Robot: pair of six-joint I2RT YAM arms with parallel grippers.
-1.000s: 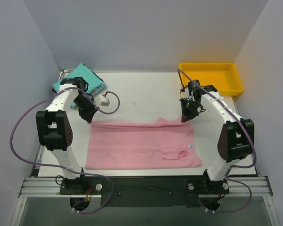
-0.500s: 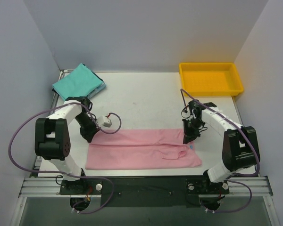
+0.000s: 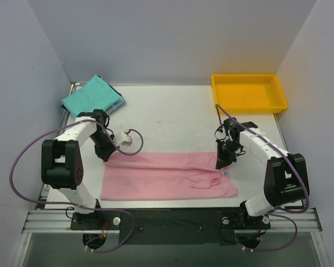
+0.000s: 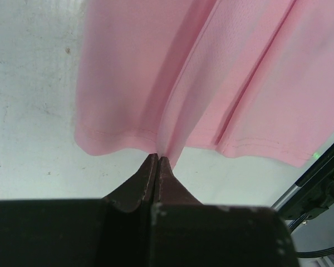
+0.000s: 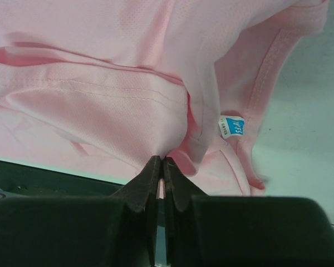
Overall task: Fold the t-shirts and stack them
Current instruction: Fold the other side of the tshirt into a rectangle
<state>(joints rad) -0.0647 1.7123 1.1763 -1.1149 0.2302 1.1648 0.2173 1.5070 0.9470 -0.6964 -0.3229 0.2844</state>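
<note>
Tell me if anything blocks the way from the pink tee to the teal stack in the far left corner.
The left arm does. Otherwise only table lies between the pink tee and the teal tee. The left gripper itself sits on that line, jaws shut on the hem.

We are looking at a robotics lab cell. Plain pale partition walls [image 3: 172, 39] are boxing in a white tabletop [image 3: 172, 111] on the left, right and far sides. A left arm [image 3: 61, 156] and a right arm [image 3: 278, 167] are standing bolted to an aluminium rail [image 3: 167, 219] along the near edge, with purple cables [image 3: 13, 167] looping loose.
</note>
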